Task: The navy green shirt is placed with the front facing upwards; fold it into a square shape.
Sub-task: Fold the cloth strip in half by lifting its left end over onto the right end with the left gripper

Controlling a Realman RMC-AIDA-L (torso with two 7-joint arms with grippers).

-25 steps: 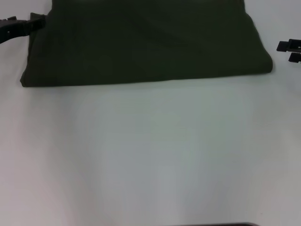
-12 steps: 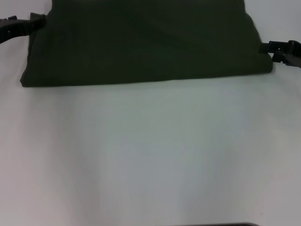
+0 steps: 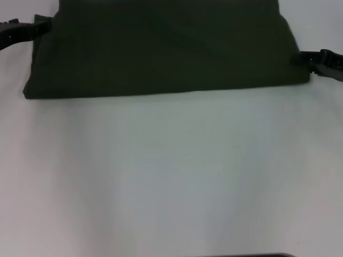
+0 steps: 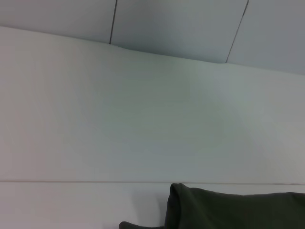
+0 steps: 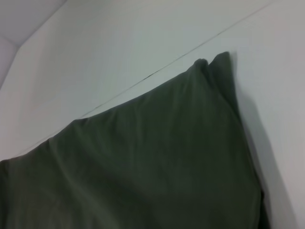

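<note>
Shirt [image 3: 166, 51], folded, plain side up, at 12 o'clock on the desk [image 3: 171, 176] | right end effector [image 3: 300, 58] has closed in from 3 o'clock to touch its right edge; grip cannot be told | left end effector [image 3: 43, 25] at 10 o'clock on left edge, grip unclear | next fold seems imminent

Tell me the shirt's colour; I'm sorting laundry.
Dark olive green, plain; the shirt shows best in the right wrist view.
</note>
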